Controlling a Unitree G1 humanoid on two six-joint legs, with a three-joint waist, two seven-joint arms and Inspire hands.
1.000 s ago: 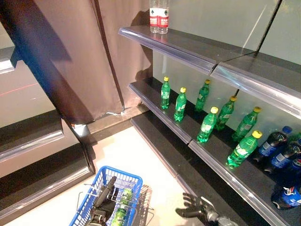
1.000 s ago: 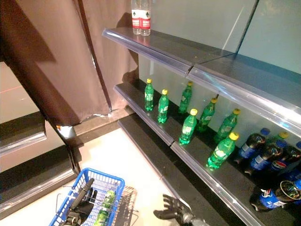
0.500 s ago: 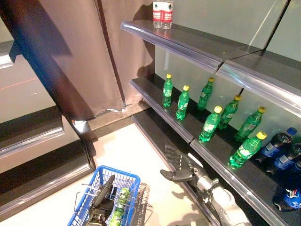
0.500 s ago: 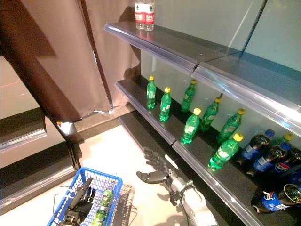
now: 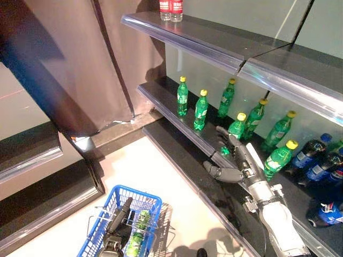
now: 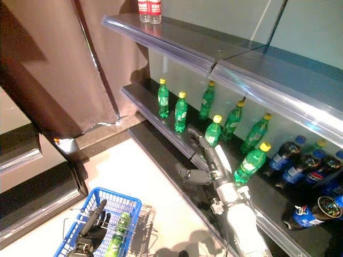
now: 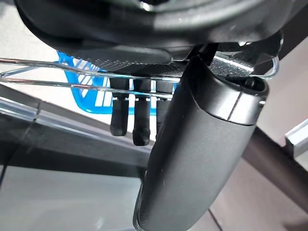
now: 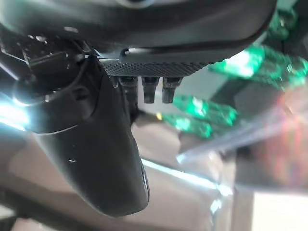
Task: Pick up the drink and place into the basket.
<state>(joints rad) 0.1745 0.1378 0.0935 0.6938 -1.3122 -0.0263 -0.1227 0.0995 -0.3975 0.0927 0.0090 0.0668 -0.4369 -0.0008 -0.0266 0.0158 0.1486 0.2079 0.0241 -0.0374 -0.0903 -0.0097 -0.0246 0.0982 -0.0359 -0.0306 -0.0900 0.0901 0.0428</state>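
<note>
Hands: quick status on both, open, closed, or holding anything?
Left hand: closed on the blue basket's wire handle.
Right hand: open, holding nothing, reaching toward a green bottle on the shelf.

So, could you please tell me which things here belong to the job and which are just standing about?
Job:
- right robot hand, open by the shelf
- green bottle behind it
- blue basket
- left robot hand on its wire handle

Standing about:
- dark cola bottles
- clear bottles on the top shelf
</note>
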